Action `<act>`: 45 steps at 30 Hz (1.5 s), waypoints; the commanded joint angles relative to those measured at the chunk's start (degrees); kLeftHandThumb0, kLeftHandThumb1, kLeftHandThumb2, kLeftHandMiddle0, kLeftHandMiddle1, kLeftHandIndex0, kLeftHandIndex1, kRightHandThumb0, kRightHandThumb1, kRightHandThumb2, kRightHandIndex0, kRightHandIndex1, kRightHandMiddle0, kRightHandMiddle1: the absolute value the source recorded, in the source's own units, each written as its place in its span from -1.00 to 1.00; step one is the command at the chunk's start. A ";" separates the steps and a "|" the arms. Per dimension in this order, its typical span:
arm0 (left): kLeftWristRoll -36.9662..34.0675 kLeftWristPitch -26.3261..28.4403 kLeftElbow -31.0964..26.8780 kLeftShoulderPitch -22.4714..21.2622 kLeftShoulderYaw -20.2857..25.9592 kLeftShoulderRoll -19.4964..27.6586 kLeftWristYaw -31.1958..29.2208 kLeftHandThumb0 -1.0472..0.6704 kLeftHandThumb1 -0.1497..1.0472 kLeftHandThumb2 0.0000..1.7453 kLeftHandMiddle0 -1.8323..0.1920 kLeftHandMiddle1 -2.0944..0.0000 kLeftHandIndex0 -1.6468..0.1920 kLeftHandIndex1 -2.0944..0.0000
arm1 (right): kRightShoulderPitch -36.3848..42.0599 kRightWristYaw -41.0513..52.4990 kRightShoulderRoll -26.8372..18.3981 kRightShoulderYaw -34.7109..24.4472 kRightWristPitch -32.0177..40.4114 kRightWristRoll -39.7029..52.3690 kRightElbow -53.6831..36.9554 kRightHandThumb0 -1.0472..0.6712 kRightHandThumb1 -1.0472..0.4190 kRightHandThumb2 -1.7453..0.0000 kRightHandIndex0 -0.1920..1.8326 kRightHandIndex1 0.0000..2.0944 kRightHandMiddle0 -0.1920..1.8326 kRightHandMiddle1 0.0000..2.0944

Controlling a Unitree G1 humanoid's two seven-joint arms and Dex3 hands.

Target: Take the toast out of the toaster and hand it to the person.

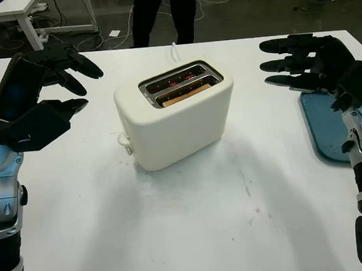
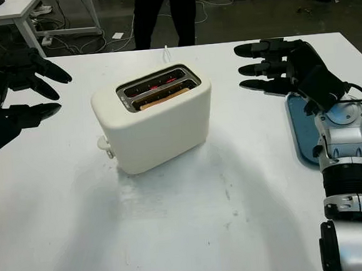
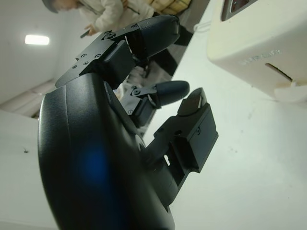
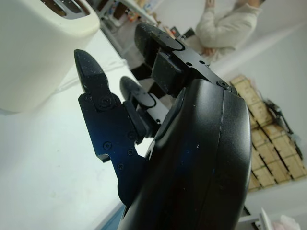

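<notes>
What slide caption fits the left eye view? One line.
Toast sits in the toaster; open left hand and right hand flank it.

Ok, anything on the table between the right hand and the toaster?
No. In the head views, only bare white table lies between the open right hand and the toaster.
</notes>
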 commanded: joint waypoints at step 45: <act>-0.28 -1.14 0.96 -0.89 -0.45 -0.21 0.40 0.91 0.42 -0.65 0.04 -0.15 -0.02 0.05 | 0.18 -0.01 0.32 -0.08 0.03 0.64 -0.41 -0.11 -0.61 1.00 0.11 -1.00 0.01 -1.00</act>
